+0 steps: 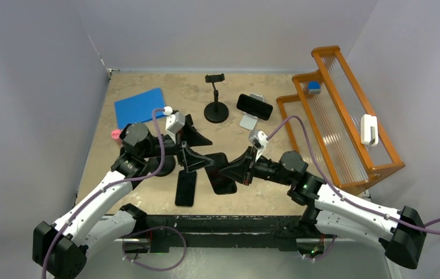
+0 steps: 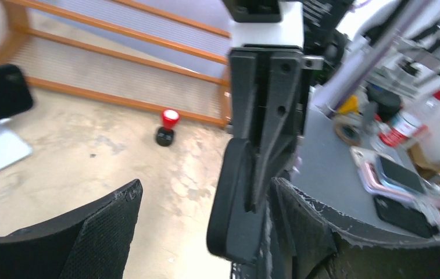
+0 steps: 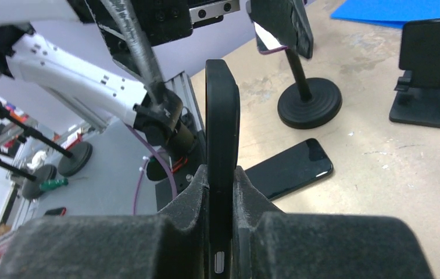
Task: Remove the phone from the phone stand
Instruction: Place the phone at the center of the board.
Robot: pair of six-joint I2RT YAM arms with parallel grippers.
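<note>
- Right wrist view first: the table [image 1: 176, 81] spreads under both arms, and the black stand [image 3: 426, 75] sits well apart from the grip, toward the far side.
- The phone [image 3: 223, 104] touches no stand. It is held roughly flat, with its long axis running across the fingers.
- Your right gripper [image 3: 222, 174] is clamped on its two faces near the middle of one long side, so that arm has it.
- Your left gripper [image 2: 206, 183] is spread wide and holds nothing, with the phone close by one of its fingers. I judge setting the phone down comes next.
</note>
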